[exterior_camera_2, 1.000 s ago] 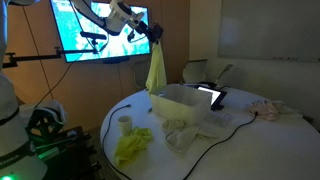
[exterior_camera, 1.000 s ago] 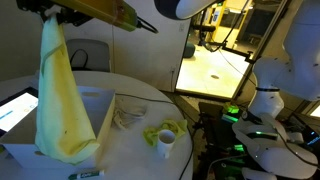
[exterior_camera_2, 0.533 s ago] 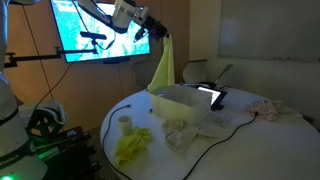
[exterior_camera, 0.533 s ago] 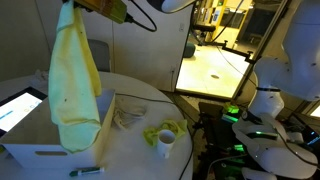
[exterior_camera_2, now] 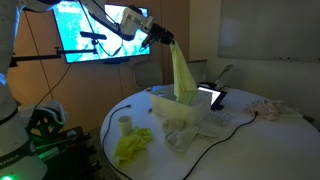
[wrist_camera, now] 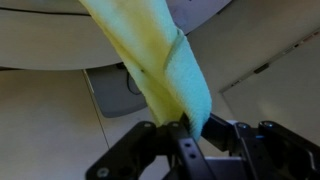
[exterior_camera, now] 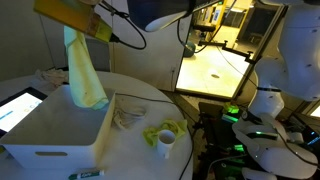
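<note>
My gripper is shut on the top end of a long yellow cloth, which hangs down from it. The cloth's lower end reaches into the open white box on the round white table. In an exterior view the cloth dangles over the box near its far side. In the wrist view the cloth runs out from between the black fingers.
On the table lie a crumpled yellow-green cloth, a small white cup, a white cloth, cables and a tablet. The cup stands beside a yellow-green cloth. A screen hangs behind.
My gripper has carried the yellow cloth sideways from beside the box to above it. The cloth's lower end now hangs into the box.
</note>
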`<state>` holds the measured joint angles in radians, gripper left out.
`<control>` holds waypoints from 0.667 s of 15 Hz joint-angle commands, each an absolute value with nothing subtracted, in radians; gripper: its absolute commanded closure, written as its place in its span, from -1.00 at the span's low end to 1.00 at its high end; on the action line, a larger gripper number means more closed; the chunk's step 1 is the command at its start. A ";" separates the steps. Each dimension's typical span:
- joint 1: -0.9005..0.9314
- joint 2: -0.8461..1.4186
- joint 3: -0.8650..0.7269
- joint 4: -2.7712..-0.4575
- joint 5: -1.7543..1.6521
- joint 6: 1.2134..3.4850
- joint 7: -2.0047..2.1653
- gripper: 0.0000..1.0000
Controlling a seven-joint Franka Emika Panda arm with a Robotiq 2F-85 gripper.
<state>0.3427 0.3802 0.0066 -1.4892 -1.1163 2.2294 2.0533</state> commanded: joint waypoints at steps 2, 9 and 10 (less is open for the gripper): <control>0.304 0.508 0.051 -1.398 -1.110 2.325 2.018 0.95; 0.274 0.559 0.053 -1.440 -1.036 2.346 1.851 -0.18; 0.270 0.545 0.049 -1.460 -1.029 2.347 1.836 -0.32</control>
<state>0.2974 0.5688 0.0411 -1.4424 -1.0657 2.3281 1.9200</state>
